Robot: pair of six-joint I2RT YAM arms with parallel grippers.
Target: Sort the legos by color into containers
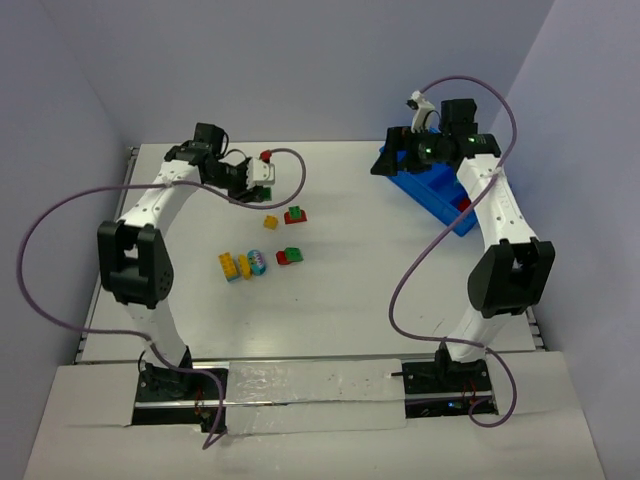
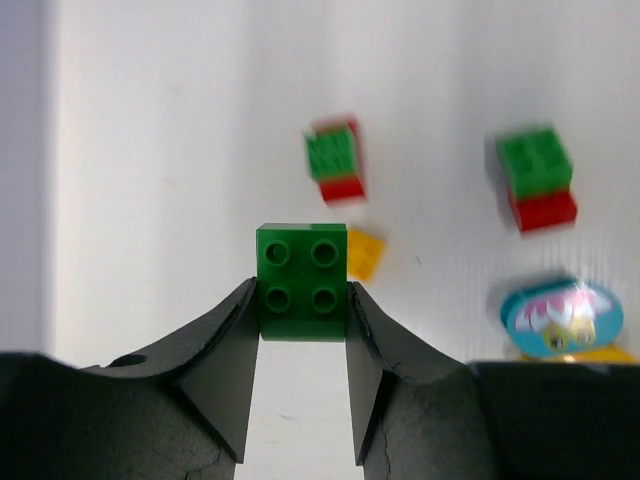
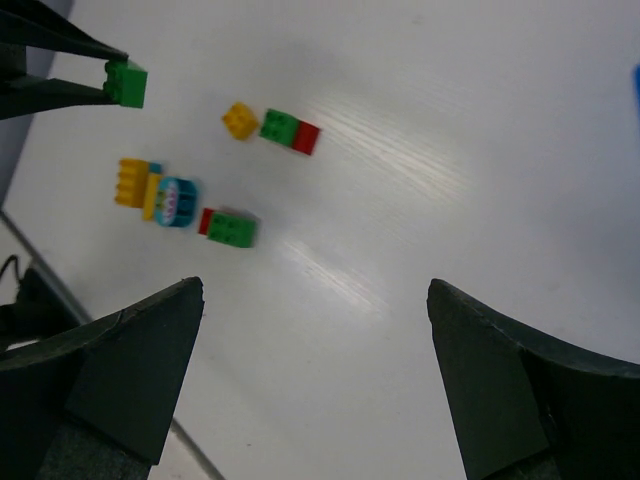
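While most of the legos lie loose at mid-table, one green brick (image 2: pixel 302 265) is clamped by two opposite sides between the fingers of the left gripper (image 2: pixel 302 300). Its four studs face the wrist camera. Brick and gripper sit at the far left of the table (image 1: pixel 360 290).

Nearer than the gripper and slightly to its right lies a single yellow brick (image 1: pixel 270 222). A green-and-red pair (image 1: pixel 296 214) lies just beside it on the right. Nearer again, a second green-and-red pair (image 1: pixel 290 255) lies to the right of a small cluster. The cluster consists of yellow bricks (image 1: pixel 232 266) close against a round light-blue piece (image 1: pixel 258 262) with a printed face.

The blue bin (image 1: pixel 425 188) stands at the far right, well apart from the loose bricks and partly covered by the right arm. A red piece (image 1: pixel 462 205) shows inside its near right end; which compartment holds it cannot be told.

The right gripper (image 3: pixel 315 290) is by the bin's far left end. Its fingers are spread wide with nothing between them, and its camera looks across the bare table toward the loose bricks.
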